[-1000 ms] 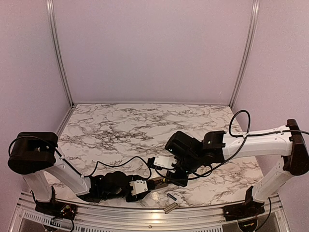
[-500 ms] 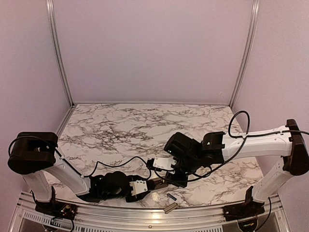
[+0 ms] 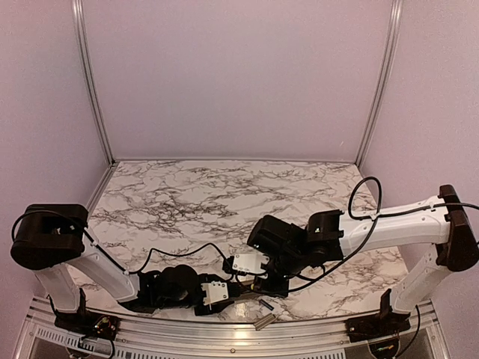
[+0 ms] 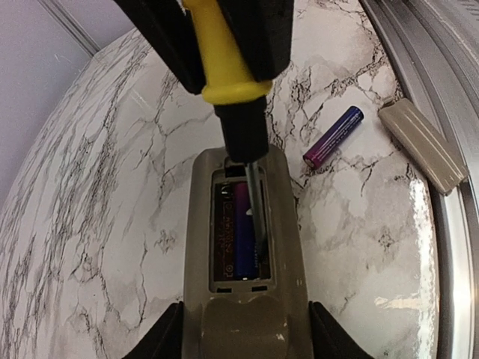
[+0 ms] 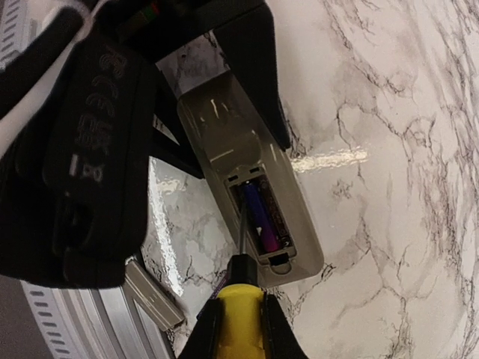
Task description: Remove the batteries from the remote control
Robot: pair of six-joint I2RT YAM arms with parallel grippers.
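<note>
Right gripper [image 5: 238,333] pinching screwdriver [image 5: 239,299] has dropped toward 7 o'clock; tip now sits against last battery [image 5: 262,217], left gripper [image 4: 245,340] clamping remote [image 4: 198,247].

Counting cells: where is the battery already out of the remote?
In the left wrist view, the loose battery lies on the marble tabletop between the remote control and the cover piece.

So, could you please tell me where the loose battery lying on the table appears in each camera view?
Top external: loose battery low in the picture, just right of centre.
Left wrist: loose battery upper right, to the right of the remote control.
Right wrist: not in it.
Shared landmark: the cover piece, seen in all three views, close beside the battery wherever both show.
</note>
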